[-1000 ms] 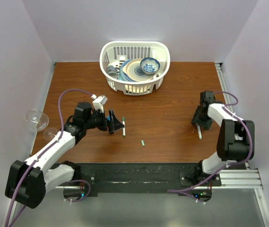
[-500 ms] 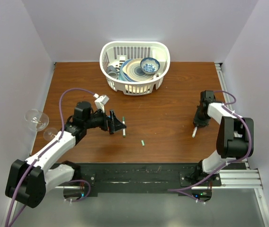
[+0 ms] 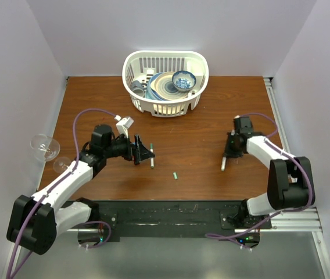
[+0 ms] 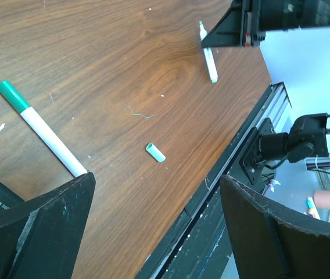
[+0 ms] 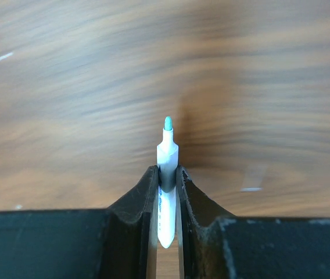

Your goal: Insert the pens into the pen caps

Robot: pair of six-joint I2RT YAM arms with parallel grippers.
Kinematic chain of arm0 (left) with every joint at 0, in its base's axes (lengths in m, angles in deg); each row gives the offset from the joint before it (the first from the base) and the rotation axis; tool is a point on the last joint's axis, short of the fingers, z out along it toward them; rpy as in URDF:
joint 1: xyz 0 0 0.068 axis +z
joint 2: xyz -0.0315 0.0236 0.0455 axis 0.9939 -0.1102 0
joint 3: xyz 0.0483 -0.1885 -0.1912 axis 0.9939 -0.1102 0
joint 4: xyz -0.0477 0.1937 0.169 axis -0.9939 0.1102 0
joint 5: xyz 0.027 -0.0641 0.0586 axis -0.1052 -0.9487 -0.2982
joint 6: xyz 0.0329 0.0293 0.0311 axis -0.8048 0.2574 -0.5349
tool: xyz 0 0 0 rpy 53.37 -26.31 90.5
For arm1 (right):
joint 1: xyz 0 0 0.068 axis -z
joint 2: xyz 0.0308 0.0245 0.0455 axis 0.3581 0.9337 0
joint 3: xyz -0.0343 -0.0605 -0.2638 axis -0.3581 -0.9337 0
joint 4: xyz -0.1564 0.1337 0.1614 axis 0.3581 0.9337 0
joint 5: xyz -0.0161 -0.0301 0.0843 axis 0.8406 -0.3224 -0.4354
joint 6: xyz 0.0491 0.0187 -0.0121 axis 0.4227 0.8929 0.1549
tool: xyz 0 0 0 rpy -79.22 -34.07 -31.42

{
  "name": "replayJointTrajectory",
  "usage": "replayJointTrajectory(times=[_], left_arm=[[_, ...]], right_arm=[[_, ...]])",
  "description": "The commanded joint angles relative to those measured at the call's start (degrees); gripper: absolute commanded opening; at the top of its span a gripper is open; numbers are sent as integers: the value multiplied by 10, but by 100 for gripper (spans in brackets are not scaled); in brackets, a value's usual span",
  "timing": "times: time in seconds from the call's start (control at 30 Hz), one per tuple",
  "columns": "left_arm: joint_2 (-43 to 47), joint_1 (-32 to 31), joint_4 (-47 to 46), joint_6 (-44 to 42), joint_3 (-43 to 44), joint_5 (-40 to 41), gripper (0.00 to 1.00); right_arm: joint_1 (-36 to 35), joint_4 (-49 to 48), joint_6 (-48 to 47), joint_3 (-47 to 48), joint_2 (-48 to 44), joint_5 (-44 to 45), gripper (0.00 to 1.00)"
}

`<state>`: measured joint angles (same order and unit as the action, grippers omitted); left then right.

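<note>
1. pinching an uncapped pen point(image 5: 167, 146), the right gripper point(image 5: 166, 174) has both fingers pressed tight on the barrel, green tip poking out front.
2. left gripper point(image 3: 145, 152) is spread wide with nothing between its fingers.
3. just beside it, the other pen point(image 4: 49, 136) lies flat on the table point(image 3: 200, 128), a green cap point(image 4: 11, 95) on one end.
4. a loose cap point(image 4: 155, 152) lies alone between the arms, apart from both pens.
5. at the far edge, a white basket point(image 3: 166, 109) holds dishes.

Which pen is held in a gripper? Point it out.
The pen pinched in the right gripper, green tip bare. The other pen lies on the table beside the open left gripper.
</note>
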<state>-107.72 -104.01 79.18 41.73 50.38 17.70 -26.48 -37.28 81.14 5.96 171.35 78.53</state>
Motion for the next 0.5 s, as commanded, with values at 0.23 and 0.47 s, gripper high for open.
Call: replayJointTrajectory(times=[0.23,0.47], left_arm=[[-46,-1,-125,73,30,-26,83],[-49,-8,-297,121,-14,-119,84]], right_arm=[[-245,-118,115,-5,-147,-41,3],[-294,-157,222,12,-207,-41,2]])
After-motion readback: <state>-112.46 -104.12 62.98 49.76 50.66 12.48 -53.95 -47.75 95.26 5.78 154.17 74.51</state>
